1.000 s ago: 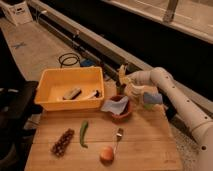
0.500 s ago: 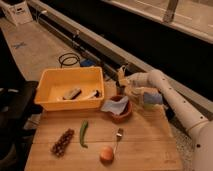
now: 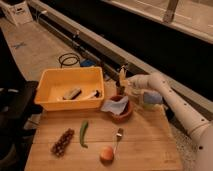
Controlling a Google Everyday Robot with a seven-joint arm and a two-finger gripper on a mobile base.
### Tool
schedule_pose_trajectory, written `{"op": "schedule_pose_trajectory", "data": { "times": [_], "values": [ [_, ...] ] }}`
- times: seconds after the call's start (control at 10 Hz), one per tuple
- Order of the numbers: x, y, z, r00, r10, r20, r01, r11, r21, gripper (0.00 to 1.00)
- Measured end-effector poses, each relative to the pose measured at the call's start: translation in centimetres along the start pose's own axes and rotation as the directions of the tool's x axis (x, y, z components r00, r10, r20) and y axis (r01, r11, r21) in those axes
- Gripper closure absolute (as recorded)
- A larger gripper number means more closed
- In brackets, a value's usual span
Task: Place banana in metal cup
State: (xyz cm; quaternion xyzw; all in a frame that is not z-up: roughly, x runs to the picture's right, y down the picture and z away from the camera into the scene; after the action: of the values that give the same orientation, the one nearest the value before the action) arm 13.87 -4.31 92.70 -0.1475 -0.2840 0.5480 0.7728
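Wooden counter (image 3: 140, 145) fills the lower half of my view; dark wall and a rail run diagonally behind it, grey floor w/ a coiled black cable (image 3: 69, 60) at 11 o'clock.

Arm comes in from the 3 o'clock side, white, bent at the elbow. Tool (image 3: 121, 76) sits at the counter's back edge, approx 12–1 o'clock from the brown bowl (image 3: 120, 111). Tool is letting go of the banana (image 3: 122, 75), which stands nearly upright, pale yellow, directly above the metal cup (image 3: 120, 90). Cup is small, dark, just behind the bowl rim. Can't tell if banana's lower tip is inside the cup or just over it.

Bowl holds a crumpled pale-blue cloth (image 3: 114, 105). Pale green cup (image 3: 148, 102) at 3 o'clock of the bowl, under the forearm.

Yellow bin (image 3: 50, 97) at 9–10 o'clock, w/ a couple of objects inside, too blurred to name.

Front of counter: dark grape bunch (image 3: 62, 142) at 7 o'clock, green pepper (image 3: 83, 134) beside it, fork (image 3: 118, 136) near centre, orange-ish round fruit (image 3: 106, 154) touching the fork's handle end at 6 o'clock.
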Motion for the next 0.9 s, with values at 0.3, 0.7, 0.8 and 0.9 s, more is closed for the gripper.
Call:
{"op": "schedule_pose_trajectory", "data": {
  "times": [0.3,0.7,0.8,0.9],
  "values": [
    [0.3,-0.2,-0.4,1.000,0.014,0.006,-0.014,1.000,0.009,0.28],
    [0.1,-0.2,-0.7,1.000,0.015,0.011,-0.016,1.000,0.018,0.28],
    [-0.2,-0.4,-0.8,1.000,0.012,0.015,-0.013,1.000,0.022,0.28],
    [-1.0,-0.7,-1.2,1.000,-0.003,0.023,0.002,1.000,0.030,0.28]
  ]
}}
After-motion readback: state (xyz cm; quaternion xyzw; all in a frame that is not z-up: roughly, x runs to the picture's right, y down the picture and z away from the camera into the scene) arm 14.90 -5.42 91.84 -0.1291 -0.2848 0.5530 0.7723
